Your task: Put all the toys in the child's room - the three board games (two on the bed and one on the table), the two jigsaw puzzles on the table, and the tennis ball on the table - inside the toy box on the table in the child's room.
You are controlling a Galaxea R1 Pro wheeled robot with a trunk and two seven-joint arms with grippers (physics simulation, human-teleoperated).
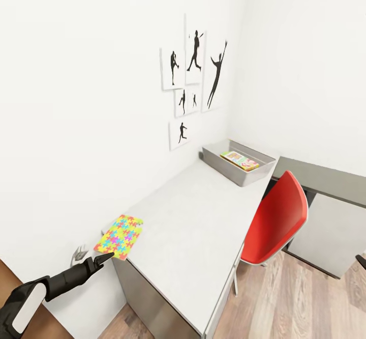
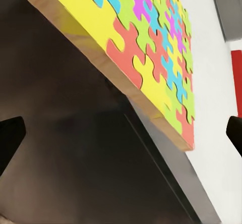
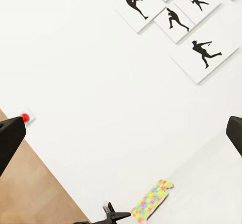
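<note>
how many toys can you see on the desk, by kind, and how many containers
jigsaw puzzle, at the table's near corner: 1
colourful flat toy box, lying inside the bin, kind unclear: 1
grey toy box, at the far end of the table: 1
total: 3

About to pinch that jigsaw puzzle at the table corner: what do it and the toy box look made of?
The jigsaw puzzle looks like a rigid thin board: glossy printed colour top with a tan, wood- or cardboard-like edge seen in the left wrist view. The toy box looks like matte grey plastic or painted metal, with thin smooth walls; the render does not settle which. The left pincer sits by the puzzle's overhanging edge.
</note>
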